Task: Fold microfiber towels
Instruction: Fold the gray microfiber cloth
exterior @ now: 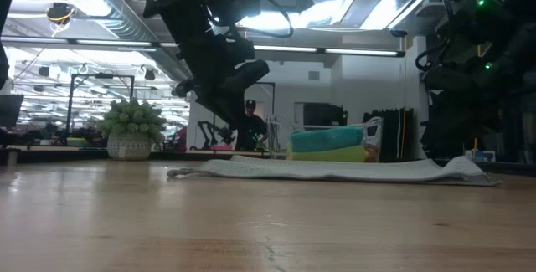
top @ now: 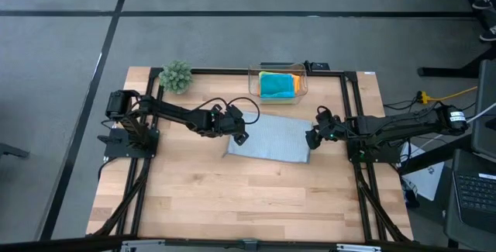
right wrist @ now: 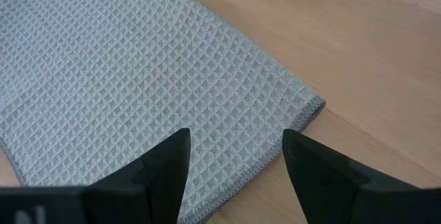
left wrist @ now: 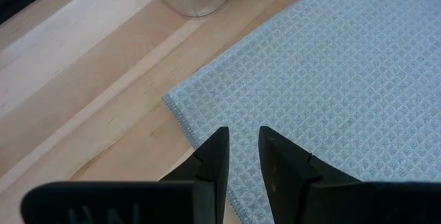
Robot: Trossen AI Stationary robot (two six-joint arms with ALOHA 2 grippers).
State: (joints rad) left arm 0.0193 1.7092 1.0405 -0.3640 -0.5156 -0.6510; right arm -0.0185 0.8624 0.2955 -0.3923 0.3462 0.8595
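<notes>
- I see the grey towel point(top: 267, 138) flat near the table's point(top: 232, 205) middle.
- My left gripper point(left wrist: 242, 156) – narrow gap, empty – above its left edge.
- My right gripper point(right wrist: 236, 156) – wide, empty – above its right edge.
- No readable writing.

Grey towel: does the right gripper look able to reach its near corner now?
Probably yes. The right gripper is open just above the grey towel, its corner lying flat on the bare table with nothing between.

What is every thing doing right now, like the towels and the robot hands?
grey towel: spread flat on the table, not folded
folded towels: stacked inside the clear box
clear box: upright, no lid showing
plant: standing at the table's corner
left gripper: open a little, above towel's edge
right gripper: wide open, above towel's corner
</notes>
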